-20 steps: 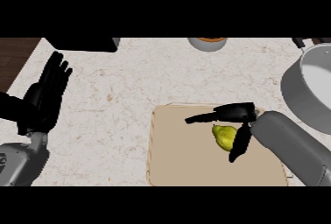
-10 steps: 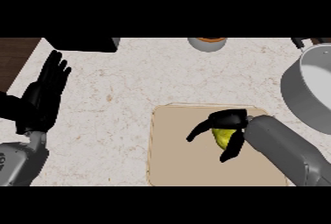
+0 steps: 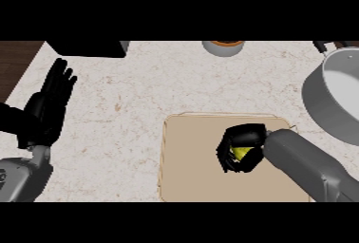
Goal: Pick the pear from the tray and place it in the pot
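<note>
On the beige tray (image 3: 193, 161) at the lower middle of the head view lies a yellow-green pear (image 3: 242, 153), mostly hidden. My right hand (image 3: 242, 141) covers it from above, fingers and thumb curled round it so only a small patch shows. The grey pot (image 3: 336, 97) stands at the right edge, partly cut off by the frame, its black handle pointing up. My left hand (image 3: 48, 107) rests open at the left edge, fingers up, far from the tray.
A small grey bowl with an orange-brown top (image 3: 223, 46) sits at the counter's far edge. A black box (image 3: 88, 47) stands at the upper left. Dark wood (image 3: 14, 61) borders the counter on the left. Bare marbled counter lies between tray and left hand.
My right hand has come down over the pear and its fingers have closed round it, hiding most of the fruit. The left hand has stayed put.
</note>
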